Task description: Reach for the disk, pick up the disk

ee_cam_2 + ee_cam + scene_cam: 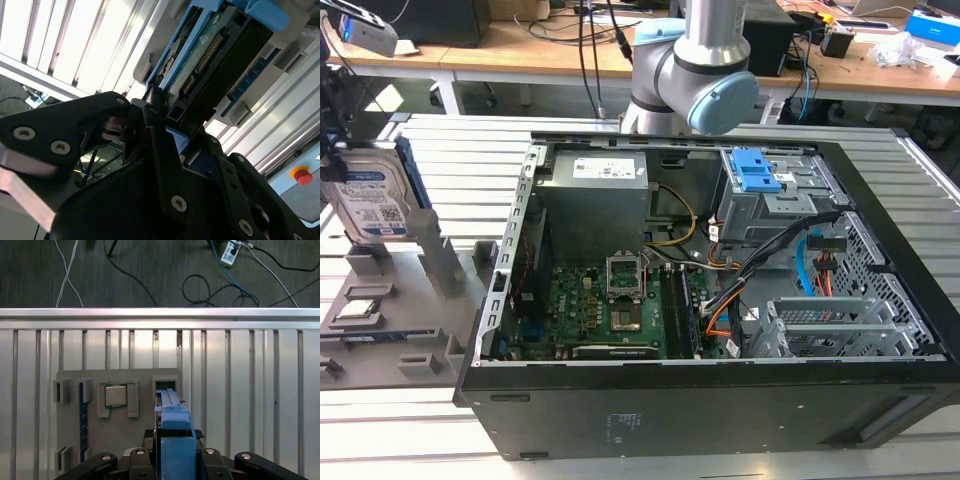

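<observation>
Robotics lab with an electronics bench.

Marked out by a robot arm [705, 70] over a slatted aluminium table [450, 160] bearing an opened computer case [720, 420], wooden workbenches [520, 45] strewn with cables, a power strip [230, 252] and loose cords on grey carpet, and a red emergency-stop button [301, 176].

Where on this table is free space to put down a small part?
Bare slats of the table lie at the exterior view's lower left, beside the grey holder, and in the strip behind the computer case. Crowded: the holder, around the disk and the chip, and inside the case.
</observation>
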You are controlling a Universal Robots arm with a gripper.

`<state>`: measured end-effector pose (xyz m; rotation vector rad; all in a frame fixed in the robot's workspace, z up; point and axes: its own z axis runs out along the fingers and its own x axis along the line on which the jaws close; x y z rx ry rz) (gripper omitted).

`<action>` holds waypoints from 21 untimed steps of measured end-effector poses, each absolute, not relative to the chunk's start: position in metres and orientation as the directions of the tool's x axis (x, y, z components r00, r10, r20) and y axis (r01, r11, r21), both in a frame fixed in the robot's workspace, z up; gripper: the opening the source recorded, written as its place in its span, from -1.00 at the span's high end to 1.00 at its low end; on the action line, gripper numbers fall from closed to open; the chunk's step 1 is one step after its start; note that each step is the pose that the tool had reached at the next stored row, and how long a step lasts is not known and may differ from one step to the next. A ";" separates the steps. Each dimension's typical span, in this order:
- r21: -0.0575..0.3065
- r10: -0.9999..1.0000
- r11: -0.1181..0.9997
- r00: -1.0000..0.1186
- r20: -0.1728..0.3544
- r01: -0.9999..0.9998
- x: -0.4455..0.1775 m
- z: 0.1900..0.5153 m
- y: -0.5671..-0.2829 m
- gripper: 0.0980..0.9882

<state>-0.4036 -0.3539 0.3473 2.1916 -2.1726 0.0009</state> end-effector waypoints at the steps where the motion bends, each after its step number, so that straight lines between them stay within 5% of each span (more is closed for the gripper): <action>1: 0.039 -0.999 -0.008 0.009 0.039 -0.999 -0.403 0.350 -0.354 0.40; 21: 0.042 -0.999 -0.008 0.010 0.039 -0.999 -0.395 0.394 -0.354 0.40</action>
